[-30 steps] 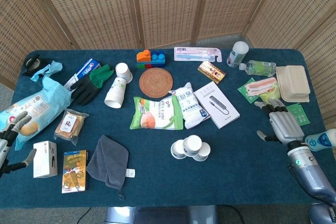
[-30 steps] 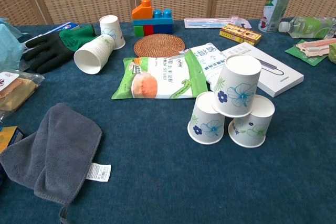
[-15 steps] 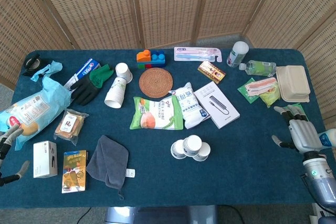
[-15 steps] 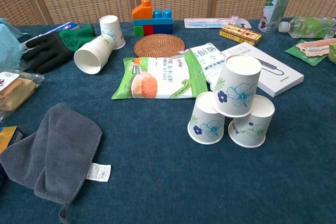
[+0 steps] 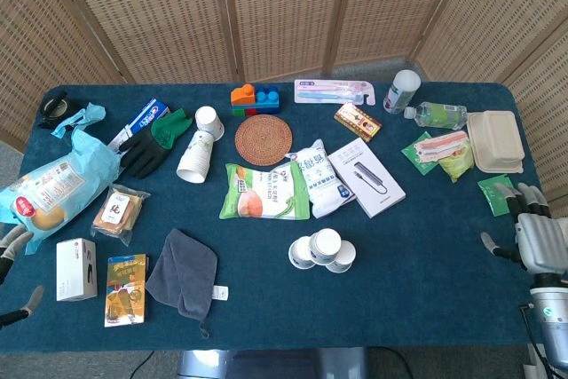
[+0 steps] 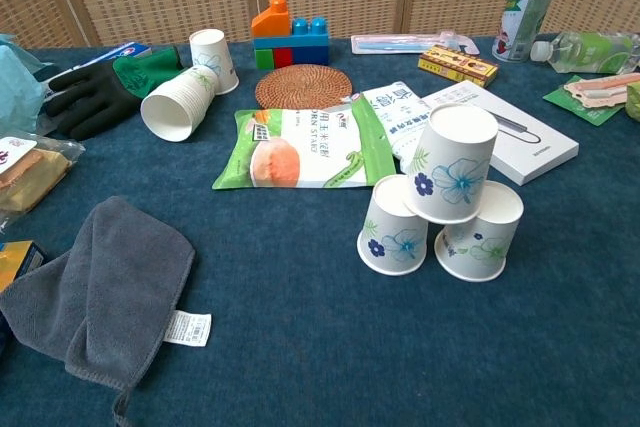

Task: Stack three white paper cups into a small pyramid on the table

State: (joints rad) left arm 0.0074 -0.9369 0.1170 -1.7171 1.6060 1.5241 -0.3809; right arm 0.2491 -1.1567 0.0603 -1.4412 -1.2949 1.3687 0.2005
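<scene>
The pyramid of paper cups (image 6: 440, 202) stood finished near the front middle of the blue surface (image 5: 426, 308): two cups upside down, side by side and touching, with a third upside down on top, resting across both. None of my fingers touched it.

Just behind the pyramid lay a green snack bag (image 6: 295, 150), a white packet (image 6: 395, 112) and a white box (image 6: 510, 137). Further behind it sat a round woven coaster (image 6: 302, 86), then a group of toy blocks (image 6: 290, 35). Behind the pyramid and to its left, a sleeve of spare cups (image 6: 180, 102) lay on its side, with one more cup (image 6: 214, 59) standing upside down beside it, next to a black and green glove (image 6: 95, 92). A grey cloth (image 6: 95, 297) lay folded to the pyramid's left, near the front edge.

My right robot hand (image 5: 538, 235) hung well to the right of the pyramid, at the edge of the surface, empty, with its fingers spread apart. My left robot hand (image 5: 13, 264) showed only partly at the far left edge, well apart from the pyramid; what I could see of its fingers was spread, with nothing in them.
</scene>
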